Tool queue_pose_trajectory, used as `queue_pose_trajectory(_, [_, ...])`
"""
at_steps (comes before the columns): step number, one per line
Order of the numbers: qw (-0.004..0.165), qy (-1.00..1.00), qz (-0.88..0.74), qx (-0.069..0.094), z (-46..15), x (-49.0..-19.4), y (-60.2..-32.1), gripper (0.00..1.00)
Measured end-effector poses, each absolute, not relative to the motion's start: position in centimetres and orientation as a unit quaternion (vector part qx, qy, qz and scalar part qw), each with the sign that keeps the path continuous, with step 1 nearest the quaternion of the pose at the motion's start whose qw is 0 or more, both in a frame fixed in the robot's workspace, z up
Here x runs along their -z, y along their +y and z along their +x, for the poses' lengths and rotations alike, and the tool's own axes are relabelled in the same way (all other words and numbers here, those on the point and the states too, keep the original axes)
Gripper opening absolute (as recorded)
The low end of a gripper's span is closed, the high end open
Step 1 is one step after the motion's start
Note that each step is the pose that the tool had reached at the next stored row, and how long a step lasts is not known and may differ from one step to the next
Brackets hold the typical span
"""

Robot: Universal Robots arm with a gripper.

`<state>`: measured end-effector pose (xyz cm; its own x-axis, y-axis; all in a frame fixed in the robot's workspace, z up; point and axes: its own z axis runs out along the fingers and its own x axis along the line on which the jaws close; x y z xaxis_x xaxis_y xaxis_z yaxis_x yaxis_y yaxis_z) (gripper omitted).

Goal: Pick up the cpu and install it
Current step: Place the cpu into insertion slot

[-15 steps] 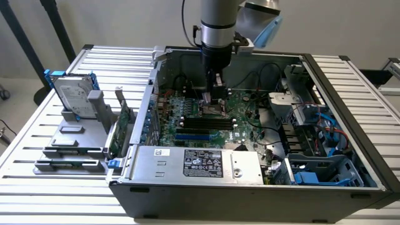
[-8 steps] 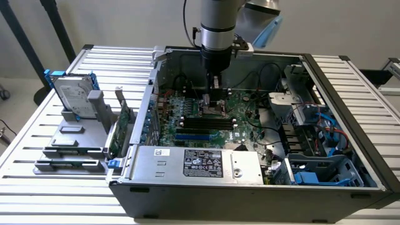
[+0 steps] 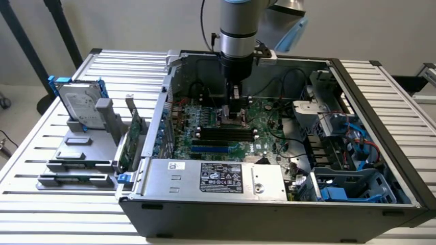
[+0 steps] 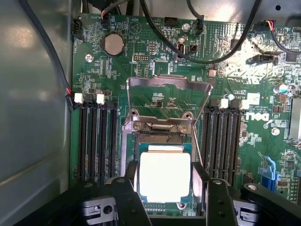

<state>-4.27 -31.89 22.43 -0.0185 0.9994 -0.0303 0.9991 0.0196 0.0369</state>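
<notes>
The cpu [image 4: 164, 176], a small flat square chip with a bright silver metal top, was held level in the gripper just above the open socket [image 4: 160, 137] on the green motherboard [image 4: 141, 52].

Cannot read any marking on the cpu [image 4: 164, 176]: washed white by glare in the wrist view. Cannot follow one of its edges either, covered by the dark hand [image 4: 172, 181], itself cut off at the picture's border. In the exterior view, cannot make out where the hand ends, sunk among the parts of the motherboard [image 3: 266, 109] inside the case [image 3: 272, 214]. Cannot read the labels on the power supply [image 3: 170, 178] or the hard drive [image 3: 78, 104]: print too small. Loses the arm [image 3: 238, 25] at the upper border, the worktop [image 3: 41, 204] at the sides.
</notes>
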Motion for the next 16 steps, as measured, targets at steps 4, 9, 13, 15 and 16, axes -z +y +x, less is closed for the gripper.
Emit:
queue_pose_trajectory(4, [0.025, 0.711, 0.702, -0.001, -4.3, -21.9, -31.9, 0.55])
queue_pose_trajectory(9, [0.026, 0.7, 0.714, 0.0, -4.3, -21.5, -31.8, 0.55])
queue_pose_trajectory(13, [0.026, 0.698, 0.715, 0.0, -4.3, -21.3, -31.5, 0.55])
queue_pose_trajectory(15, [0.026, 0.698, 0.715, 0.0, -4.3, -21.2, -31.5, 0.55])
queue_pose_trajectory(16, [0.026, 0.698, 0.715, 0.001, -4.3, -21.1, -31.5, 0.55])
